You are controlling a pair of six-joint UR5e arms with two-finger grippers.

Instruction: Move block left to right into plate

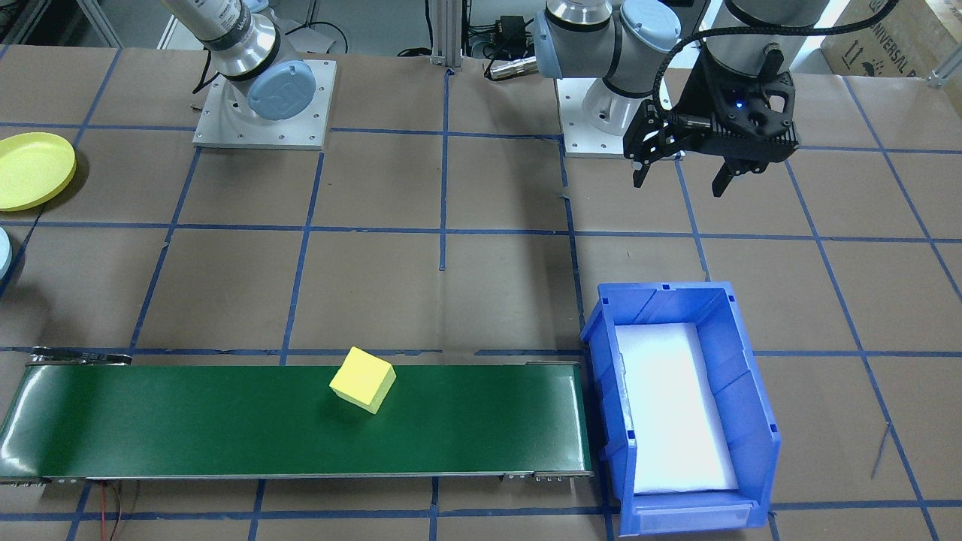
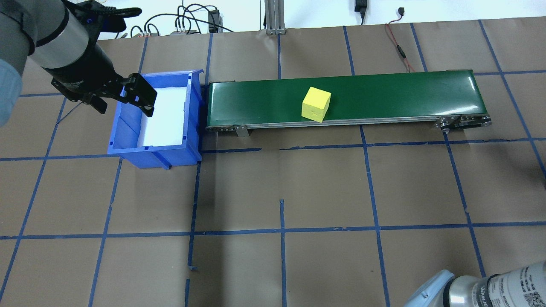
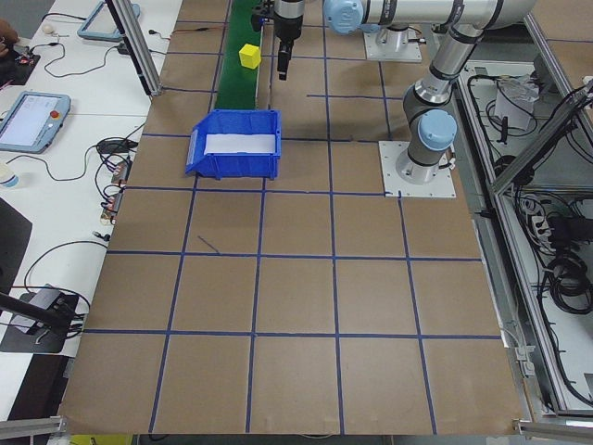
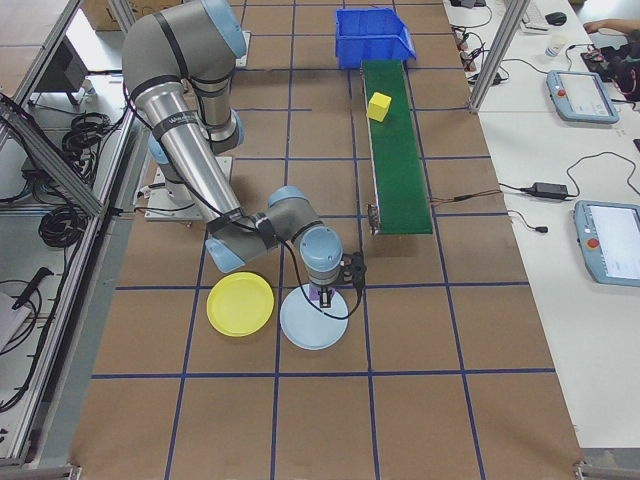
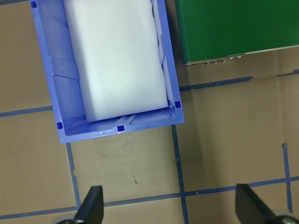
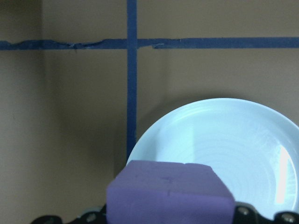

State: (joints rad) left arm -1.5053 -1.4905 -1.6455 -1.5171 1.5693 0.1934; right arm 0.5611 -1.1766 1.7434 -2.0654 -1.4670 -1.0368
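Lettering reading "UNIVERSAL" is visible on the cardboard box at the table's far corner in the front-facing view; no other writing is legible. On the robot's right side, the right gripper is closed on a purple block, held above the near edge of the light blue plate; the block is not yet resting on the plate. In the exterior right view the same gripper hangs over the light blue plate, which lies just beside a yellow plate on the brown paper table marked with blue tape lines. The left gripper is empty, its fingers spread apart, and hovers above the table between the left arm's base plate and the blue bin. The wrist view of that arm shows both fingertips wide apart over bare paper, just short of the bin's rim. The bin holds a white foam pad and stands just off the end of the green conveyor belt. A yellow block sits tilted near the middle of the belt, well apart from both grippers. Cables and an aluminium post stand beyond the belt's far side. Tablets and cords lie on the white side bench.
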